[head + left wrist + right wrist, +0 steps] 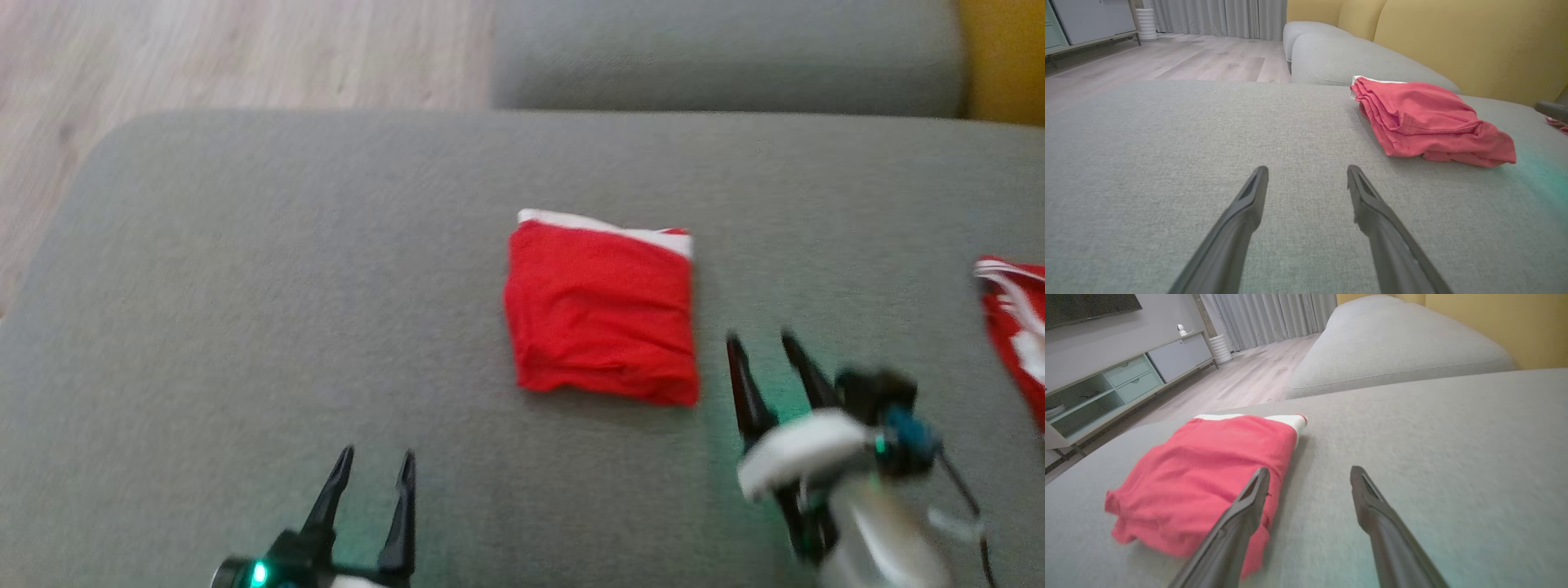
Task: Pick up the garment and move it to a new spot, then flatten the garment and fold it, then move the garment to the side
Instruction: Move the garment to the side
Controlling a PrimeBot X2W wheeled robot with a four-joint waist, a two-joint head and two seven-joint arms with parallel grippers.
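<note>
On the left of the head view, the left hand (379, 451) sits low over the grey seat cushion (245, 286), its two dark fingers pointing up the picture and standing apart, open, holding nothing. Its own wrist view adds what the head camera misses: pale wood floor (1167, 61), grey curtains (1208, 16) and the sofa's yellow backrest (1474, 41), and it shows the stacked layers along the near edge of the folded garment (1425, 118). The garment is a compact red square with a white strip along its far edge, lying flat on the cushion near the middle of the head view, between the two hands and well apart from the left one. Just to its right, the right hand (760, 336) reaches in from the lower right on its pale forearm, angled towards the upper left, fingers spread and empty, with the tips beside the garment's lower right corner. From the right wrist view the left finger crosses in front of the red cloth; whether it touches cannot be told. That view also takes in a low media cabinet (1106, 388) across the floor. At the far right edge of the head view lies a second red-and-white cloth (1016, 327), apart from the folded one.
</note>
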